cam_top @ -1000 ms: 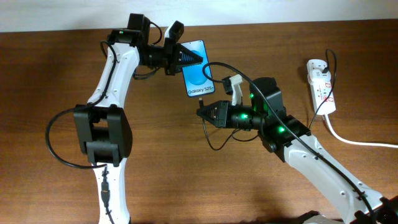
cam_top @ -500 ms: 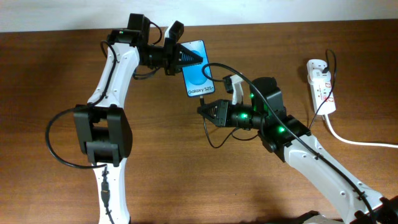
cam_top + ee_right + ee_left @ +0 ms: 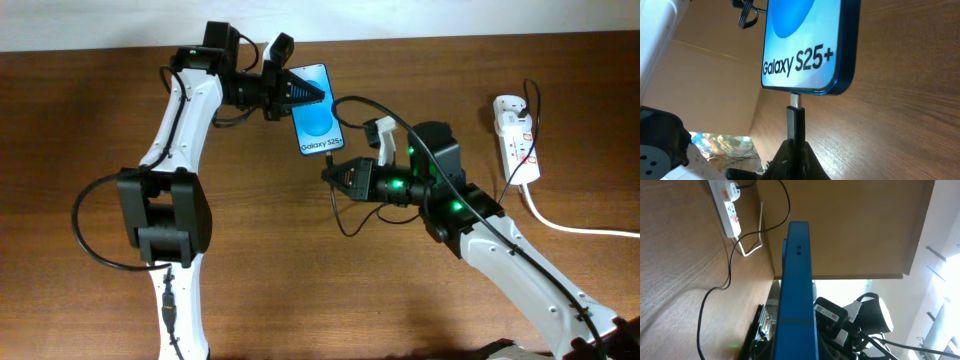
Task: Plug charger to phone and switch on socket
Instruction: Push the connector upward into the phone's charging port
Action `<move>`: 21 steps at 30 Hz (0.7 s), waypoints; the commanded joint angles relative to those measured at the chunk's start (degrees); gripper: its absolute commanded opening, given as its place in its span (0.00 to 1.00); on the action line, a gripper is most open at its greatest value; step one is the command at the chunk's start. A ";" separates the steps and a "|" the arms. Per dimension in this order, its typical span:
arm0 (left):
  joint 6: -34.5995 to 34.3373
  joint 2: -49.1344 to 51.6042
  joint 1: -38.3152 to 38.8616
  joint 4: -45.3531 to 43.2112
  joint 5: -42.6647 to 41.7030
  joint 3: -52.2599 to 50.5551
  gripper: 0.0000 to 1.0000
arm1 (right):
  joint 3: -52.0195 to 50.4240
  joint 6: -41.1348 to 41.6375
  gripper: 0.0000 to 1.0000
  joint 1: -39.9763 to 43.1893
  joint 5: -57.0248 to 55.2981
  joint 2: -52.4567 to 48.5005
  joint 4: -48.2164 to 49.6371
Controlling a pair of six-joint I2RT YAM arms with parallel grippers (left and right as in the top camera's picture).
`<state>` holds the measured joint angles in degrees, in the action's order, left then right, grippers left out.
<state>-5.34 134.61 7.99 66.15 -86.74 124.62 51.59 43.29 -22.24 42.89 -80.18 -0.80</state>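
Observation:
The phone (image 3: 318, 110), blue screen reading "Galaxy S25+", is held above the table at the back centre by my left gripper (image 3: 290, 92), shut on its top end. The left wrist view shows its blue edge (image 3: 795, 295). My right gripper (image 3: 332, 177) is shut on the charger's black connector (image 3: 795, 125). The metal tip touches the phone's (image 3: 805, 45) bottom edge at the port. The thin black charger cable (image 3: 400, 125) loops back to the white socket (image 3: 517, 135) at the right, also in the left wrist view (image 3: 730, 207).
The socket's thick white cord (image 3: 570, 226) runs off the right edge. Slack charger cable (image 3: 345, 225) hangs in a loop below the right gripper. The table's back edge meets a white wall (image 3: 400, 15).
My right gripper has moved slightly up and right, bringing the connector closer to the phone's bottom edge. The left arm and phone have stayed still.

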 commanded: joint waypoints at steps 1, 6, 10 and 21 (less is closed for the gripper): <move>0.72 -0.15 0.50 0.09 -2.01 0.31 0.00 | 1.25 -0.85 0.04 -0.31 -0.96 1.07 0.81; 0.70 -0.15 0.50 0.09 -2.05 0.31 0.00 | 1.25 -0.85 0.04 -0.31 -0.94 1.07 1.64; 0.72 -0.15 0.50 0.09 -2.03 0.31 0.00 | 1.25 -0.13 0.04 -0.31 -0.90 1.07 0.07; 0.72 -0.15 0.50 0.09 -2.03 0.31 0.00 | 1.25 2.69 0.04 -0.31 -0.72 0.96 0.11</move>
<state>-5.34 134.61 8.14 66.15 -86.59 124.62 51.62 45.10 -22.39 42.89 -80.18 -0.89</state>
